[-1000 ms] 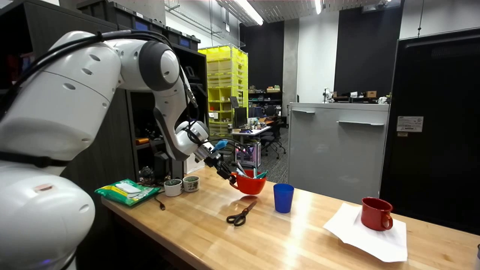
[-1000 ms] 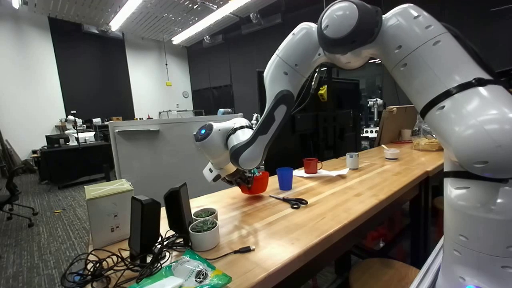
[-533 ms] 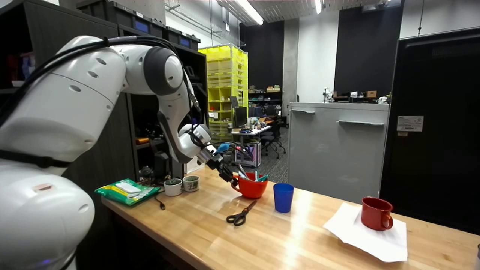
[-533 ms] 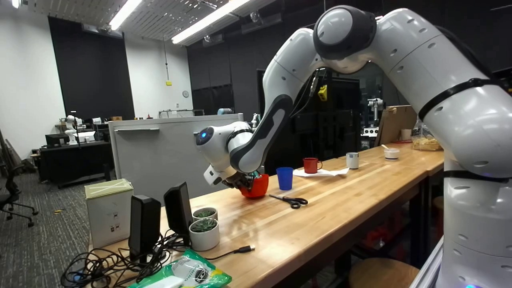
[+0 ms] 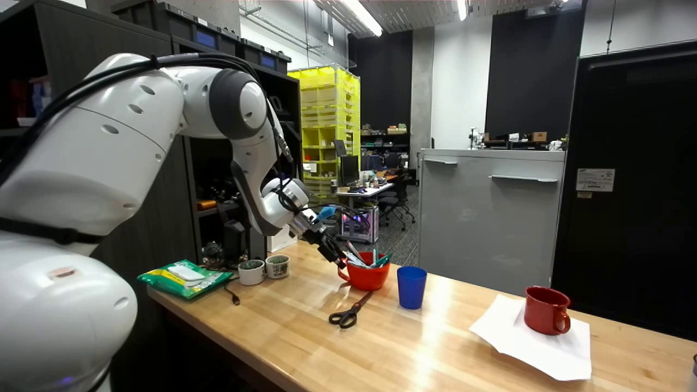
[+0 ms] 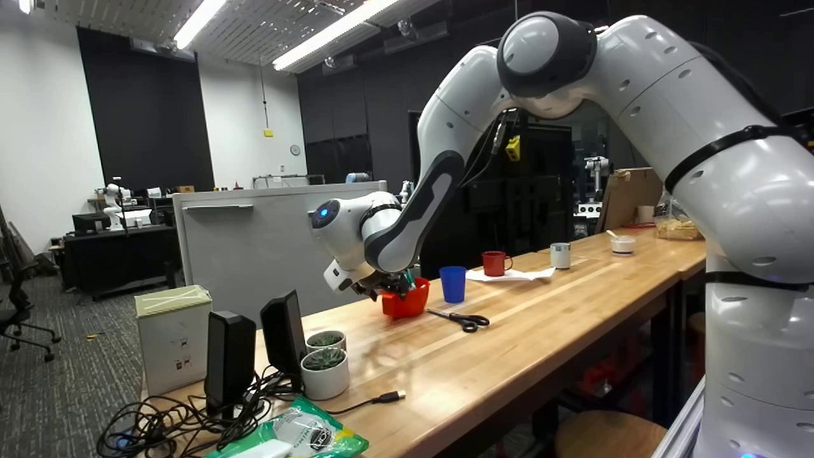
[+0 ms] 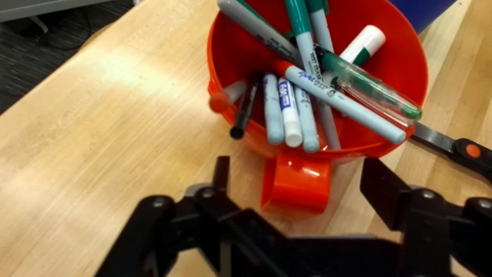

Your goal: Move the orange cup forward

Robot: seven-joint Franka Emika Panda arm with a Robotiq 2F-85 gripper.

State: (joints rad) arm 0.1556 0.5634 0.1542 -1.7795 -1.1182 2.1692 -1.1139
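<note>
The orange cup (image 7: pixel 403 50) is a red-orange bowl shape full of markers, its handle (image 7: pixel 301 182) turned towards me. In both exterior views the cup (image 5: pixel 368 280) (image 6: pixel 409 304) rests on the wooden table. My gripper (image 7: pixel 296 161) is open, one black finger on each side of the handle with a visible gap to both. The right fingertip lies close to the cup's wall; whether it touches cannot be told. In an exterior view the gripper (image 5: pixel 342 263) reaches down to the cup's handle side at a slant.
A blue cup (image 5: pixel 411 287) stands close beside the orange cup. Scissors (image 5: pixel 350 314) lie just in front of it. Farther along, a dark red mug (image 5: pixel 546 310) sits on white paper (image 5: pixel 506 332). Potted plants (image 6: pixel 325 375) and black speakers (image 6: pixel 230 356) occupy the opposite end.
The orange cup has come down from just above the table and now rests on it. My fingers, closed on the handle a second ago, have spread apart and let it go.
</note>
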